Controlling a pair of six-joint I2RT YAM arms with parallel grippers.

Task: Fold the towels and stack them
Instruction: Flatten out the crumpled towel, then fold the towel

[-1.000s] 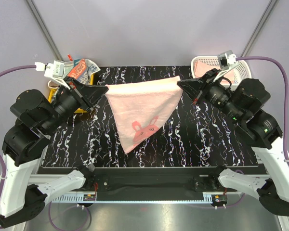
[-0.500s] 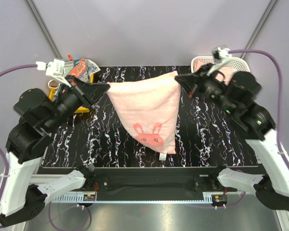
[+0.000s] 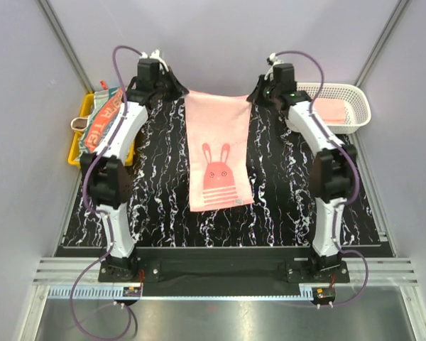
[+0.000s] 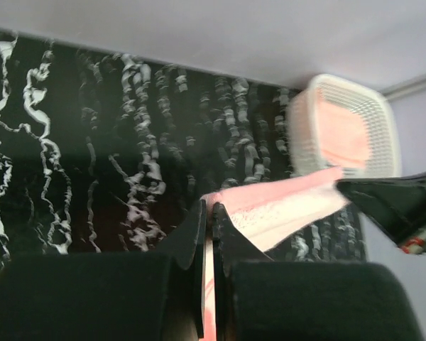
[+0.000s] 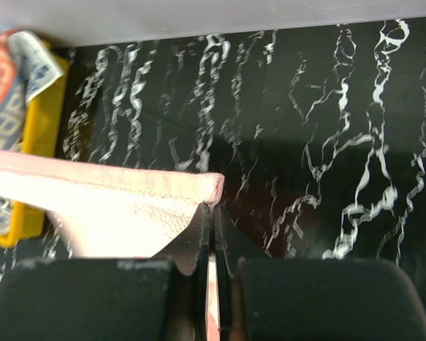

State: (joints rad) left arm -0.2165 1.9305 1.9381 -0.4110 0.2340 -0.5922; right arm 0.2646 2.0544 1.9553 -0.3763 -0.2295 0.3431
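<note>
Left gripper and right gripper each pinch shut on a top corner of a pink towel, holding its upper hem taut along the far edge of the black marbled table. The cloth spreads toward the near side, showing a darker pink rabbit above stripes. Bare tabletop lies open on both sides of it. A lettered towel, its writing too small to read, rests in the yellow tray at far left. Another pink cloth sits in the white basket at far right.
</note>
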